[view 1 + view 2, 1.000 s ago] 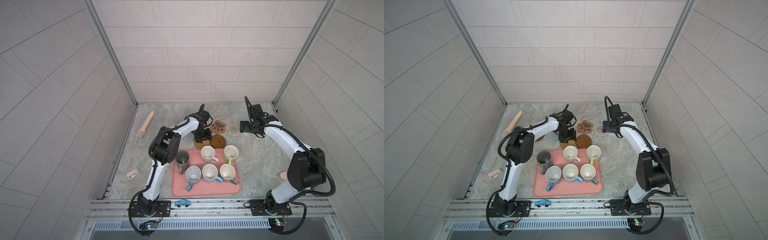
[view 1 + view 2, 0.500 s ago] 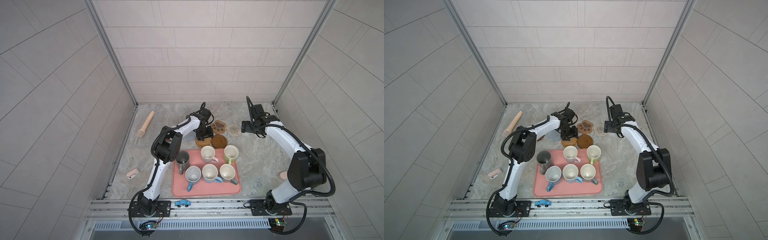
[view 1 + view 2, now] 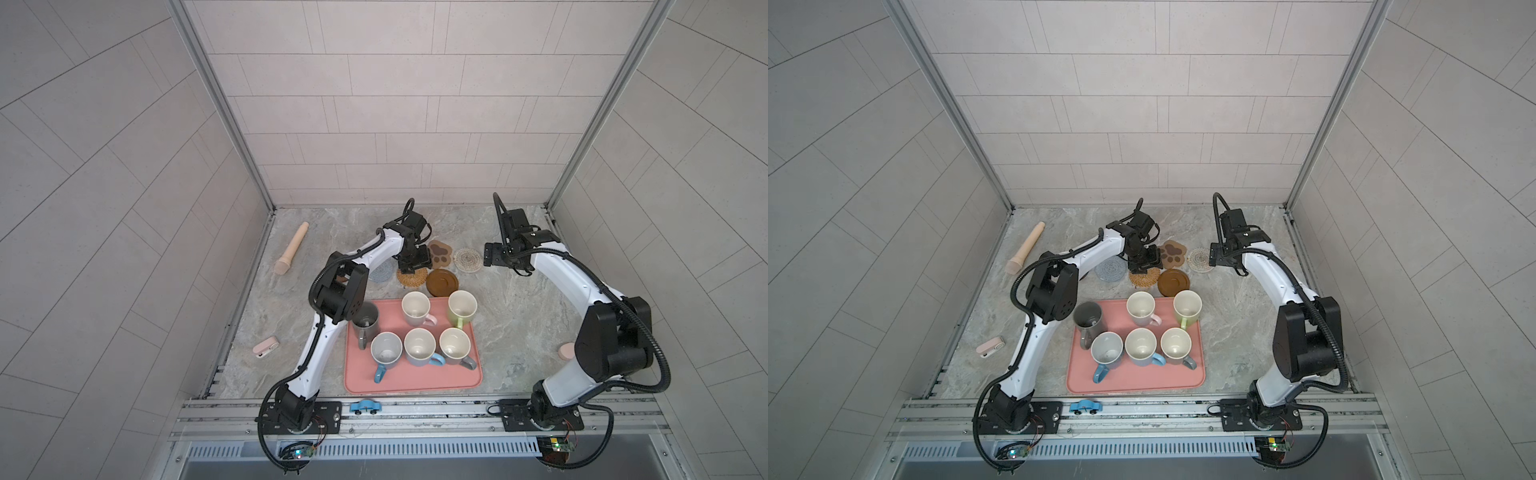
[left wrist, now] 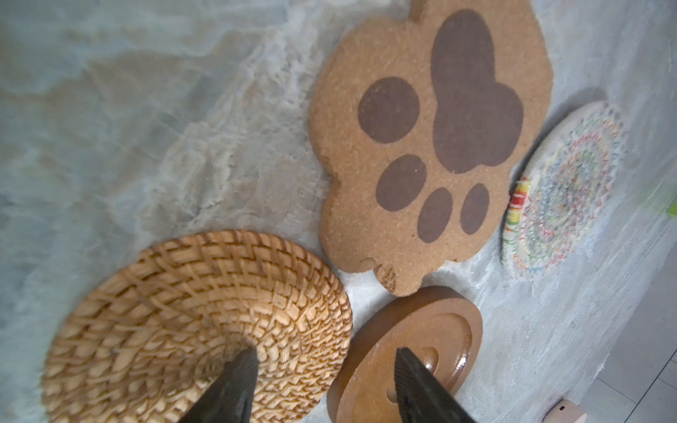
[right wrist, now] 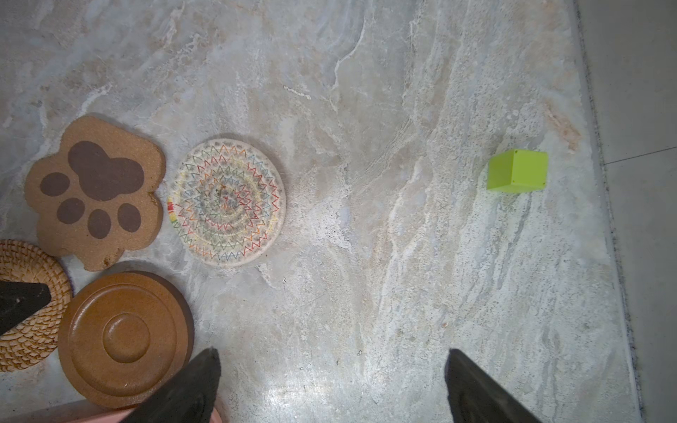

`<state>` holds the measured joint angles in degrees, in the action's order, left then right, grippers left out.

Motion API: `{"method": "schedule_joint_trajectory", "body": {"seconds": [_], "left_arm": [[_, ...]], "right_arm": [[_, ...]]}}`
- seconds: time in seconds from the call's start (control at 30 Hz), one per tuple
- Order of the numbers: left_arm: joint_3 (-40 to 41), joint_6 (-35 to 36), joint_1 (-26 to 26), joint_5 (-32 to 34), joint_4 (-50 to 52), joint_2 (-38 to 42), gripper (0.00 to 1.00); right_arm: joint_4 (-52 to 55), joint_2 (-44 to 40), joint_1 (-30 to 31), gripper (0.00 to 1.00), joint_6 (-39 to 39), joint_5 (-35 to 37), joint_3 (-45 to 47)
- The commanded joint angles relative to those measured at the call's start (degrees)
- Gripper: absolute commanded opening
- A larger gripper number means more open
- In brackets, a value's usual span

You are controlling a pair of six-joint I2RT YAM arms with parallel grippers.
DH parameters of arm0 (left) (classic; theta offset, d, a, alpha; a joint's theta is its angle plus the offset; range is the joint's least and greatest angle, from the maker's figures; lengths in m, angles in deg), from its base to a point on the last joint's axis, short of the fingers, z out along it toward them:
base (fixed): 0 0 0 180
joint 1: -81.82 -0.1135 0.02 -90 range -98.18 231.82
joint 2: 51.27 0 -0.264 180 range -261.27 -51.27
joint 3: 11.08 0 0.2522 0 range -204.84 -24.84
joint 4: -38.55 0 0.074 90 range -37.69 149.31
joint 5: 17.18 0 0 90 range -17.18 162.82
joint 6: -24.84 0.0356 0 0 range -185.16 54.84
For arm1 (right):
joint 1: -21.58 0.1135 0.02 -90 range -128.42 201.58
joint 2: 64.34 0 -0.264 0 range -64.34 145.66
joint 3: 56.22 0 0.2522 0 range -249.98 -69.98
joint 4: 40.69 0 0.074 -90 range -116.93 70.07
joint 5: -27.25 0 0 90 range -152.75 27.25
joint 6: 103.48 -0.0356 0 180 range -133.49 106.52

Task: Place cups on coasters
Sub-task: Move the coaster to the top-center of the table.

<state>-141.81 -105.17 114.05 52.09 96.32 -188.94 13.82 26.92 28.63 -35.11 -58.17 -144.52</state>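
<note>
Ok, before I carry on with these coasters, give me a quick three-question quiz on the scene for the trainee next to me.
1. How many mugs show in both top views?
2. True or false: one of them stands on the paw coaster.
3. In the left wrist view, the left gripper has its two fingers over which pair?
A. the rattan coaster and the wooden disc
B. the paw coaster and a mug
C. two mugs

Key: 1 six; 2 false; 3 A.
</note>
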Motion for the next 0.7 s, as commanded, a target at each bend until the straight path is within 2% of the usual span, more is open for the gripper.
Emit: {"method": "schedule_joint_trajectory", "body": {"seconds": [0.0, 0.67], "left_arm": [[-0.43, -1.19, -0.52, 2.17, -1.29, -3.48, 0.67], [-3.44, -1.21, -1.29, 2.36, -2.44, -5.26, 0.67]], "right_arm": [[1.93, -1.26, -0.31, 0.97, 0.00, 1.13, -0.87], [2.22, -0.30, -0.43, 0.97, 0.27, 0.68, -2.19]]}}
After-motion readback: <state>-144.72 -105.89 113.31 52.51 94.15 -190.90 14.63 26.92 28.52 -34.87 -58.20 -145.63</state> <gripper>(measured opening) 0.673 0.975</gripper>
